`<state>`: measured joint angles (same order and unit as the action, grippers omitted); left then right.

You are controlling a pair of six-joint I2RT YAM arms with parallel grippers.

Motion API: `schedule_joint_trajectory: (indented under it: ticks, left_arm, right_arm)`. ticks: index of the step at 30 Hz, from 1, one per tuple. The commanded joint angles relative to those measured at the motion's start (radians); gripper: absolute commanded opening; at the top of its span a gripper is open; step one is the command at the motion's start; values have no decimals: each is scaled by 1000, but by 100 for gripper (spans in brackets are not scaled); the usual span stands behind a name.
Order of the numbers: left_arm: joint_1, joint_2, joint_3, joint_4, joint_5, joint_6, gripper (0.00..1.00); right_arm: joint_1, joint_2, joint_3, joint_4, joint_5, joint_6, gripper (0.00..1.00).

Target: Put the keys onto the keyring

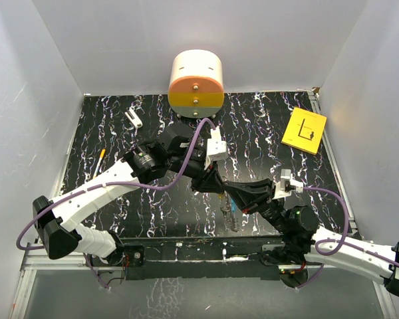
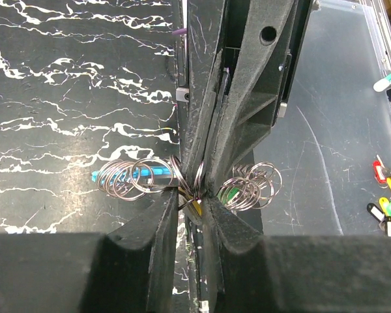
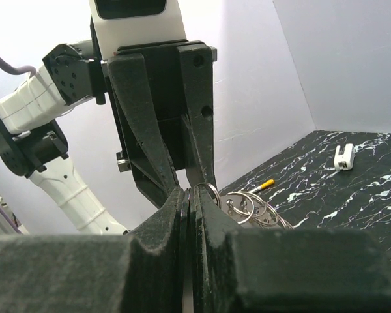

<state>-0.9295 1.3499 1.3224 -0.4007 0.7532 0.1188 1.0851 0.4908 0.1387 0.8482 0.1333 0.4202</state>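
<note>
R gripper (image 3: 190, 195), jaws shut, pinched the silver coiled-wire keyring (image 2: 133, 177) over the black marbled table (image 2: 65, 98), centre, toward the near edge. L gripper (image 2: 192, 212), jaws narrow, nipped the same loops from the opp. side. Blue-headed metal key (image 2: 153, 171) and green-headed metal key (image 2: 229, 194) sat among the loops, one each side of the fingers. Best practice: isolate one coil, keep R steady, pry w/ small twists.

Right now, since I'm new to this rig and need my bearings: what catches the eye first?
Mid-table, the left gripper and right gripper pinch one tangle of key rings with a blue key in it. An orange-and-cream drum stands at the far edge; a yellow booklet lies far right.
</note>
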Motion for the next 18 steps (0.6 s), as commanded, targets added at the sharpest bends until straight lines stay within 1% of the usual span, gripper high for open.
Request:
schedule_joint_trajectory:
  ticks: [1, 8, 14, 16, 17, 18]
  left_arm:
    - [-6, -5, 41, 42, 46, -4, 15]
    - [-6, 1, 42, 63, 69, -34, 11]
    - [-7, 3, 38, 83, 98, -55, 3]
    - [-6, 3, 38, 87, 98, -68, 6]
    - [-5, 3, 38, 88, 98, -78, 13]
    - [-5, 3, 39, 90, 100, -86, 17]
  right_arm:
    - [6, 7, 23, 53, -20, -4, 8]
    - [6, 66, 30, 105, -28, -3, 8]
    - [6, 91, 27, 140, -32, -9, 8]
    - [6, 91, 22, 145, -36, -9, 8]
    - [6, 89, 18, 148, -37, -9, 8]
    - [5, 87, 12, 155, -39, -8, 8]
